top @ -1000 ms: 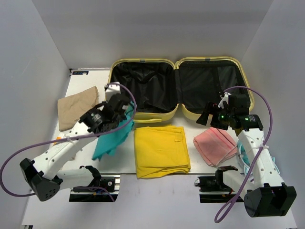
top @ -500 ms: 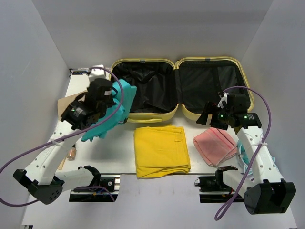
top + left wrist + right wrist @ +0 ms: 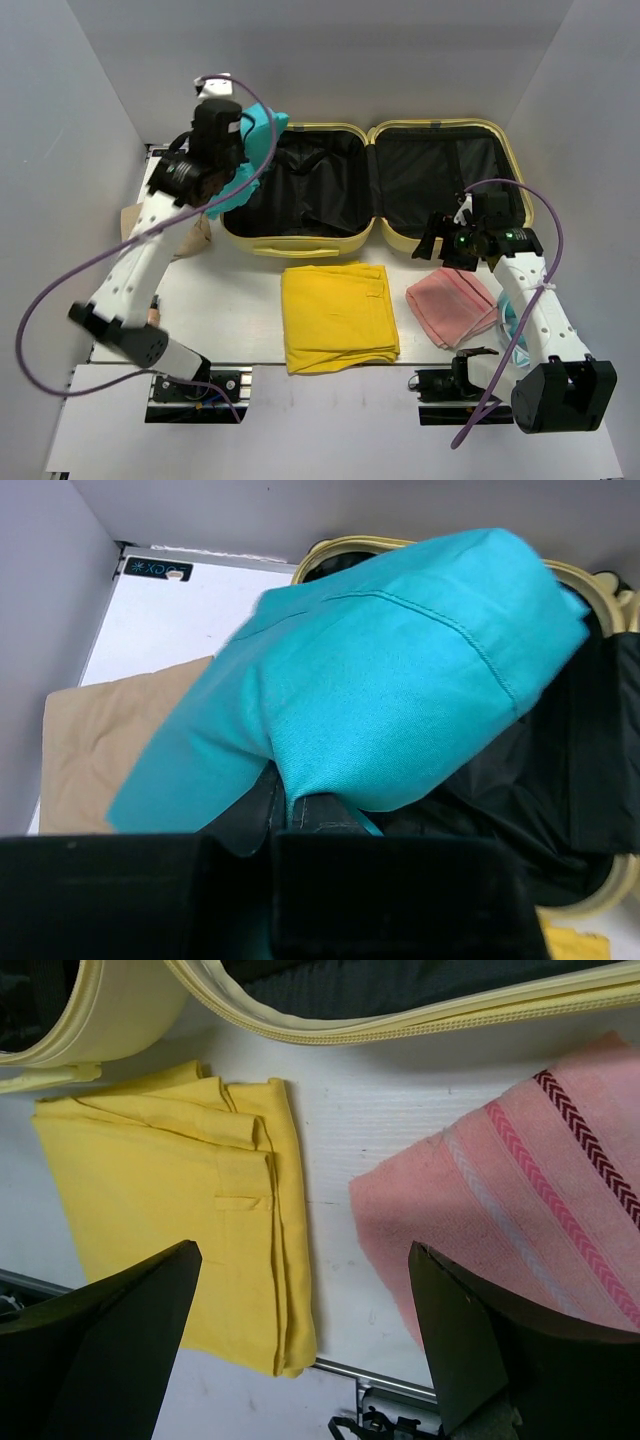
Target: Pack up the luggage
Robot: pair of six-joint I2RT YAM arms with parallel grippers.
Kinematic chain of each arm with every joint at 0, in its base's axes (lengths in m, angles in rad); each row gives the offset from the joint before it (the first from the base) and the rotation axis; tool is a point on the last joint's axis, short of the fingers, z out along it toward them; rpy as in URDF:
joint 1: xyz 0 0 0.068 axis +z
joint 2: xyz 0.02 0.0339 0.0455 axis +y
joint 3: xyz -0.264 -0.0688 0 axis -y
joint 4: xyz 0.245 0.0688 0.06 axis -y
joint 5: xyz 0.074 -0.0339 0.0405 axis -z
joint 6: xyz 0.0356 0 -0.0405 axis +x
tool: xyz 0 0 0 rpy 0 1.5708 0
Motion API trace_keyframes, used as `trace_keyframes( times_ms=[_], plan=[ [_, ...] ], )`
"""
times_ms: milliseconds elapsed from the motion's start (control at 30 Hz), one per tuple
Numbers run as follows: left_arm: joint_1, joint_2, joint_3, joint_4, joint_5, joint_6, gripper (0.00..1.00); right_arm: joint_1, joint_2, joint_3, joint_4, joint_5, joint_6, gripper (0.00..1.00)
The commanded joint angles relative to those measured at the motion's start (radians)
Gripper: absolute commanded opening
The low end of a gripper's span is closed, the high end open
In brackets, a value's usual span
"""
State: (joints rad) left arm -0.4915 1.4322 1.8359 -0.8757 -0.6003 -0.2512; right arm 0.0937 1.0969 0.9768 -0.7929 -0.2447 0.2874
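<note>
Teal cloth (image 3: 258, 135) is up off table (image 3: 250, 300) front vs 1 s ago, now over luggage (image 3: 300, 243) L-rear corner, your L gripper (image 3: 300, 815) clamped on it, luggage open flat at table rear, your R gripper (image 3: 302, 1250) spread wide, over gap btwn yellow cloth (image 3: 338, 315) & pink towel (image 3: 452, 305)

Place: robot lab test cell.
Enclosure: plain white walls (image 3: 70, 90) boxing in a white table (image 3: 250, 300) on three sides.
Machines: left arm (image 3: 135, 265) and right arm (image 3: 530, 300), both white, fixed on metal mounts (image 3: 195, 385) at the near edge.
Wiring: loose purple cables (image 3: 40, 330) looping off both arms.
Props: luggage (image 3: 300, 243) and folded cloths (image 3: 338, 315) staged on the tabletop.
</note>
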Motion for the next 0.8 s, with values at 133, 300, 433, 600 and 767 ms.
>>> trace_keyframes(
  times_ms=[133, 300, 433, 600, 767],
  plan=[
    [0.057, 0.235, 0.125, 0.075, 0.033, -0.016, 0.0, -0.003, -0.015, 0.036, -0.022, 0.073, -0.01, 0.9],
    [0.045, 0.339, 0.108, 0.035, 0.126, -0.134, 0.0, -0.003, -0.006, 0.031, -0.035, 0.087, -0.01, 0.9],
    [-0.021, 0.442, 0.08, 0.057, 0.191, -0.18, 0.0, -0.002, 0.001, 0.025, -0.039, 0.09, -0.008, 0.9],
    [-0.116, 0.592, 0.174, 0.011, 0.254, -0.293, 0.0, -0.003, 0.011, 0.02, -0.046, 0.085, 0.001, 0.9],
    [-0.098, 0.734, 0.389, -0.087, 0.263, -0.407, 0.0, -0.003, 0.017, 0.023, -0.06, 0.084, 0.001, 0.9]
  ],
)
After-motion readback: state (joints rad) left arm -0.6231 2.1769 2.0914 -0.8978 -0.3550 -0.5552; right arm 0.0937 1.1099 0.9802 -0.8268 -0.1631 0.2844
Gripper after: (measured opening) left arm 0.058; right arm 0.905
